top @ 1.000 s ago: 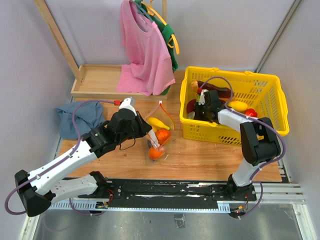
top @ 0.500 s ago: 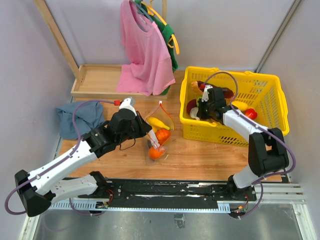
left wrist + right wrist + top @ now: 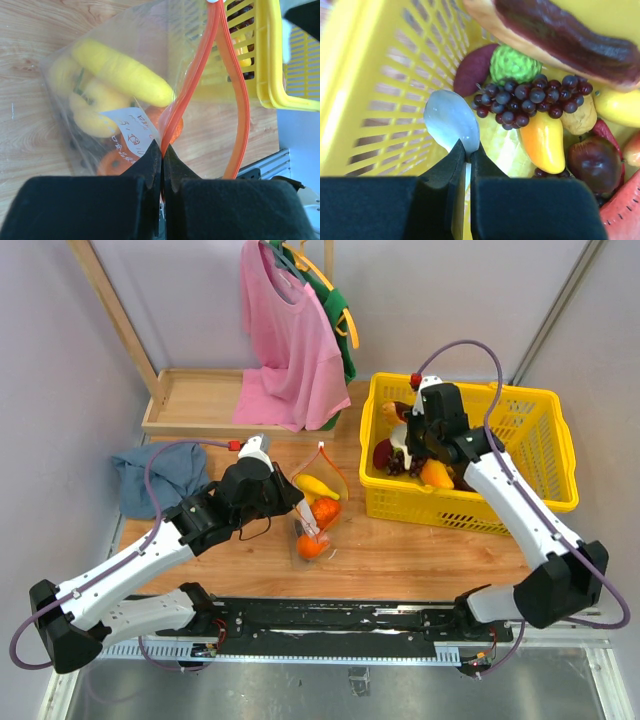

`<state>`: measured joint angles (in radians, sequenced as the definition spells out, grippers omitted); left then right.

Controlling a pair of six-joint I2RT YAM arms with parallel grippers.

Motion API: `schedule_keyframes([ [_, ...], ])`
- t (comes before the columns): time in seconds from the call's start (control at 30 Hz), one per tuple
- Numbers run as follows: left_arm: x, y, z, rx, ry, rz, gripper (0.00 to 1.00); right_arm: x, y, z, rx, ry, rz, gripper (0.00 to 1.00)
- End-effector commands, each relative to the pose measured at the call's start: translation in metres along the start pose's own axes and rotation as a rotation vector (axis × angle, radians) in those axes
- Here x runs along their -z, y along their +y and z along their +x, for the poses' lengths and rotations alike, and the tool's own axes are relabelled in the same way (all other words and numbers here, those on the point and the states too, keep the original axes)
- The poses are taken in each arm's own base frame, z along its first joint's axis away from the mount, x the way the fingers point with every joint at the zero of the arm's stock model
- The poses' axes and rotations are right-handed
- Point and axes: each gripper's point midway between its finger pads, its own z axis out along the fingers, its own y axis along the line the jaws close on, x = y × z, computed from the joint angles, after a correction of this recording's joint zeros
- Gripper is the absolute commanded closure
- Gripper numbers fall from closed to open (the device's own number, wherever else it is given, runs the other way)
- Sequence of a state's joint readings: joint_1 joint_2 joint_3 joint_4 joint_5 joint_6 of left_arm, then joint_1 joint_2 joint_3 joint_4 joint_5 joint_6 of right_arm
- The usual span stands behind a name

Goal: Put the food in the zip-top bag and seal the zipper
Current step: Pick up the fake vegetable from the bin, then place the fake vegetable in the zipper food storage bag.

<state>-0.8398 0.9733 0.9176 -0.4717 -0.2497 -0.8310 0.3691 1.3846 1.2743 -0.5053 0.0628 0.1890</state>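
Left of the yellow basket [image 3: 480,508], the left claw [image 3: 161,152] pinches the zipper [image 3: 197,80]; over it, the right claw [image 3: 468,152] clamps a pale spoon-shaped piece [image 3: 451,120].

A yellow basket [image 3: 400,502] sits at the right on the wooden table [image 3: 420,560], a pink shirt [image 3: 290,350] hangs in front of a green shirt [image 3: 340,330] at upper centre, its hem over a shallow wooden tray [image 3: 195,400], and a blue cloth [image 3: 135,475] lies crumpled at the left.
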Motion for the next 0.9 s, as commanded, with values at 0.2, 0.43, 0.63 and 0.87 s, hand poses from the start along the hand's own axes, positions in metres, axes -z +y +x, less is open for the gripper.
schedule_keyframes([
  [0.2, -0.002, -0.001, -0.005, 0.004, -0.028, 0.009, 1.0, 0.092, 0.055, -0.034, 0.119, -0.098, -0.057, 0.99],
  [0.43, -0.002, -0.001, -0.005, 0.006, -0.029, 0.01, 1.0, 0.118, 0.141, -0.021, 0.207, -0.106, -0.238, 0.99],
  [0.63, -0.001, -0.001, -0.006, 0.006, -0.033, 0.011, 1.0, 0.111, 0.188, 0.012, 0.255, 0.001, -0.328, 0.99],
  [0.87, -0.001, -0.002, -0.004, 0.009, -0.028, 0.019, 1.0, 0.082, 0.213, 0.031, 0.252, 0.067, -0.336, 0.95],
])
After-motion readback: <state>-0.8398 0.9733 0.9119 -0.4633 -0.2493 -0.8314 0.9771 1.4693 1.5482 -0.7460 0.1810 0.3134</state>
